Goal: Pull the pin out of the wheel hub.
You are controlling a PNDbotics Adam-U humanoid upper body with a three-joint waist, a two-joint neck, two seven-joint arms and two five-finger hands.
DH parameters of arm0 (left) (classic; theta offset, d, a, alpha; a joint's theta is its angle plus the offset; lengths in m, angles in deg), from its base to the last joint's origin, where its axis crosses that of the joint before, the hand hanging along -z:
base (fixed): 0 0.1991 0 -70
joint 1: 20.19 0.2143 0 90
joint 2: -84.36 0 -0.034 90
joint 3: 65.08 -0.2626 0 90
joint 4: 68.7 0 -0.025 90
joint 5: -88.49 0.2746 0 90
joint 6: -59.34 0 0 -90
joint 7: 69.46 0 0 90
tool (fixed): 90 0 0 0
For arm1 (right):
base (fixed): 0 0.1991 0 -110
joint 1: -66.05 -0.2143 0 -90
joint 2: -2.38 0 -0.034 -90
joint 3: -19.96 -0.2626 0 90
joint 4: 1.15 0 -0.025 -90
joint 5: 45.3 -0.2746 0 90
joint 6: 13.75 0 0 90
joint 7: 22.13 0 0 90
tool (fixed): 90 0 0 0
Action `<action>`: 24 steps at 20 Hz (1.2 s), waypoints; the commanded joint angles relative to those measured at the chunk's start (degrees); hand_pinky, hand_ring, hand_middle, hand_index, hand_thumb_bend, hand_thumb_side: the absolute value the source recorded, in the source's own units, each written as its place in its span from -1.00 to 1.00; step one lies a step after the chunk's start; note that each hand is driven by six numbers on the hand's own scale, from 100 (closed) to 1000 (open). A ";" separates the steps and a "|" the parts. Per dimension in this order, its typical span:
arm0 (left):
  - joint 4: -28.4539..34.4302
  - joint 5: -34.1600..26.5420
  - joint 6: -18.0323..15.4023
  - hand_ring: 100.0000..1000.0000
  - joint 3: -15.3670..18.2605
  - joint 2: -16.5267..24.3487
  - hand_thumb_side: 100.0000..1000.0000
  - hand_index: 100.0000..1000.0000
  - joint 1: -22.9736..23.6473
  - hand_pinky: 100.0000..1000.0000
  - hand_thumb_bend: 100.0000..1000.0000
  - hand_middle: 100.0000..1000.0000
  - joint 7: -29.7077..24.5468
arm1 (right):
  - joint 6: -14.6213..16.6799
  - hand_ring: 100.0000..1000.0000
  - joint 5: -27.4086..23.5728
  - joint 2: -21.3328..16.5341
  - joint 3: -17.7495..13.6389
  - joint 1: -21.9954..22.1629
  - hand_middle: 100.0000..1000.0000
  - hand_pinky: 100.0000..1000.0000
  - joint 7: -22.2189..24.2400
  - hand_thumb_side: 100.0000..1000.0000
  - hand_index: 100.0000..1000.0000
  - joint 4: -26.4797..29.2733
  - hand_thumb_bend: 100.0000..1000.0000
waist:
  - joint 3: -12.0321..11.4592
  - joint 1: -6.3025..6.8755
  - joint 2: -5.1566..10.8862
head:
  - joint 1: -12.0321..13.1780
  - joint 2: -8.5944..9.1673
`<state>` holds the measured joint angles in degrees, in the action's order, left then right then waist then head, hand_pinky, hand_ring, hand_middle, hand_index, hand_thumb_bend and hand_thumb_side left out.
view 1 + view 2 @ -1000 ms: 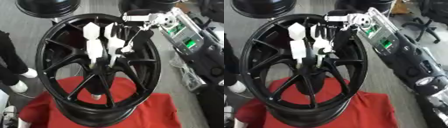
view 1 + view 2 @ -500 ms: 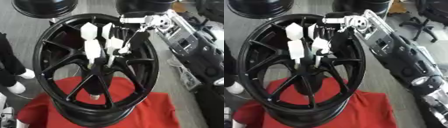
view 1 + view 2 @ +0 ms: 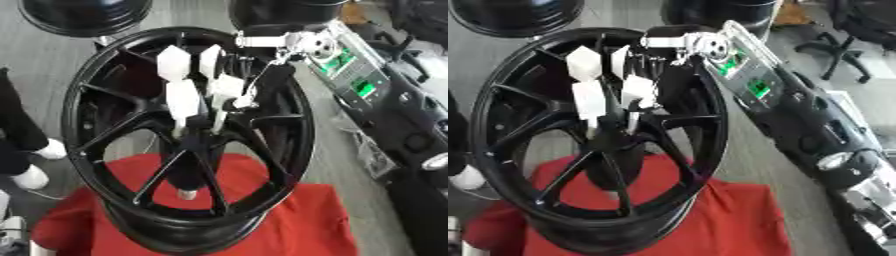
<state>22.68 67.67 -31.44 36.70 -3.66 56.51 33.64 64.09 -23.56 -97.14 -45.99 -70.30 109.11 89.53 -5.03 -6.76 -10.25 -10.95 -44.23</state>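
A black multi-spoke wheel (image 3: 114,150) stands tilted on a red cloth (image 3: 306,220). My right arm (image 3: 754,85) comes in from the upper right and over the rim. My right hand (image 3: 185,95) has dark fingers, bent down at the hub centre (image 3: 197,137). They are partly open beside white block-headed pins that stand in the hub. A pale shape in the lower left corner looks like my left hand (image 3: 12,231); little of it shows.
Another black wheel (image 3: 83,15) lies at the back left, and a dark round object (image 3: 284,12) at the back. A person's dark legs and white shoes (image 3: 35,175) stand on the left. An office chair (image 3: 859,30) is at the far right.
The whole picture has shifted a little, so the camera moved. My right hand has stayed at the hub centre with its fingers in the same pose.
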 commanded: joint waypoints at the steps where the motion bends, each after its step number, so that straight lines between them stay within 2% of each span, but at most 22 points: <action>1: 0.62 0.42 0.10 0.61 -0.05 1.44 0.63 0.54 -0.67 0.50 -0.82 0.39 -0.07 | -0.29 -0.12 -0.28 -1.08 -0.80 -0.80 -0.01 0.22 -0.51 -0.69 0.33 0.51 -0.22 | 0.13 0.51 0.63 | -0.11 0.11; 9: 0.46 0.66 0.17 0.61 -0.02 1.55 0.63 0.55 -0.49 0.50 -0.83 0.39 -0.43 | 0.28 -0.13 0.89 -1.21 -1.20 -0.70 -0.01 0.19 -0.59 -0.61 0.35 0.80 -0.19 | 0.37 0.51 0.61 | -0.07 0.11; 14: 0.45 0.80 0.18 0.61 -0.01 1.64 0.63 0.54 -0.36 0.50 -0.83 0.39 -0.56 | 0.78 -0.16 1.73 -1.40 -1.33 -0.46 -0.04 0.15 -0.53 -0.64 0.31 0.98 -0.14 | 0.55 0.46 0.68 | 0.02 0.11; 24: 0.39 0.94 0.20 0.61 -0.09 1.73 0.64 0.54 -0.22 0.50 -0.83 0.39 -0.70 | 1.08 -0.19 1.89 -1.28 -1.44 -0.28 -0.08 0.13 -0.08 -0.68 0.24 0.58 -0.15 | 0.66 0.45 0.70 | -0.04 0.11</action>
<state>22.38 68.30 -31.17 36.70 -3.49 56.64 33.18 64.99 -21.83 -97.14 -46.49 -69.79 108.96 89.55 -4.42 -6.76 -10.25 -10.91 -44.23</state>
